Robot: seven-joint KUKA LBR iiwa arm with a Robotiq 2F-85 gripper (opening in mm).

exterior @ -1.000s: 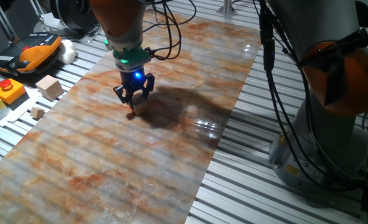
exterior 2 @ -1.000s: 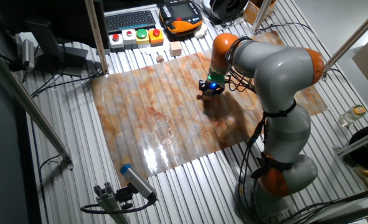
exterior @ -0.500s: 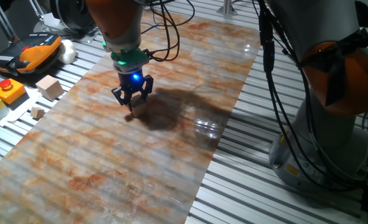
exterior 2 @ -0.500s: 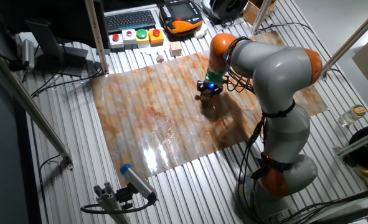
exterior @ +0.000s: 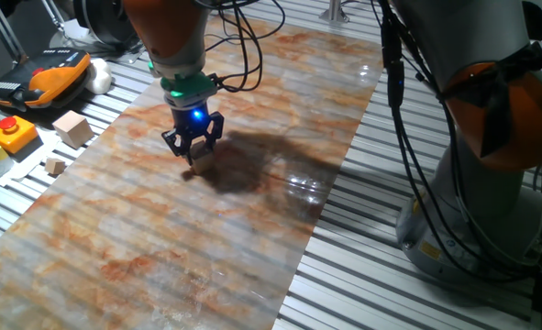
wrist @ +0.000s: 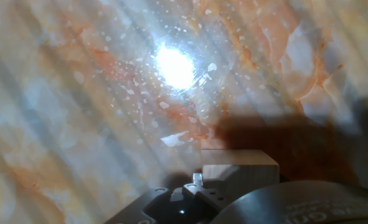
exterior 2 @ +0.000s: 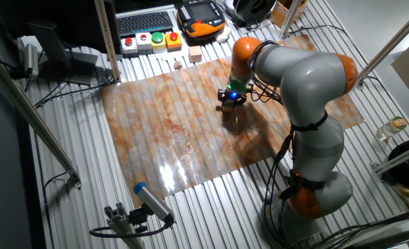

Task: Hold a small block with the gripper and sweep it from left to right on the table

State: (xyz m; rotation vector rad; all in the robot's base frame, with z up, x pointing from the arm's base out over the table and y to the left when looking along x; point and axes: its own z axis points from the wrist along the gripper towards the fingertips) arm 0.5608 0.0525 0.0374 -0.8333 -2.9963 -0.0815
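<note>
My gripper (exterior: 193, 148), a black claw with a blue light and teal ring on the orange arm, points down at the marbled mat (exterior: 252, 92), fingertips close to its surface. It is shut on the small block (wrist: 240, 167), a light-brown wooden cube that shows at the lower middle of the hand view, just above the mat. In the fixed views the fingers hide only part of the block. The gripper also shows in the other fixed view (exterior 2: 230, 99) and at the bottom edge of the hand view (wrist: 197, 188).
A larger pale cube (exterior: 71, 127) and a tiny cube (exterior: 55, 166) lie on the slatted table left of the mat. A button box (exterior: 12, 133) and an orange pendant (exterior: 50, 73) stand nearby. The robot's grey base (exterior: 491, 183) and cables stand at the right.
The gripper, still shut on the block, has slid a little to the left across the mat in both fixed views. The loose cubes have not moved.
</note>
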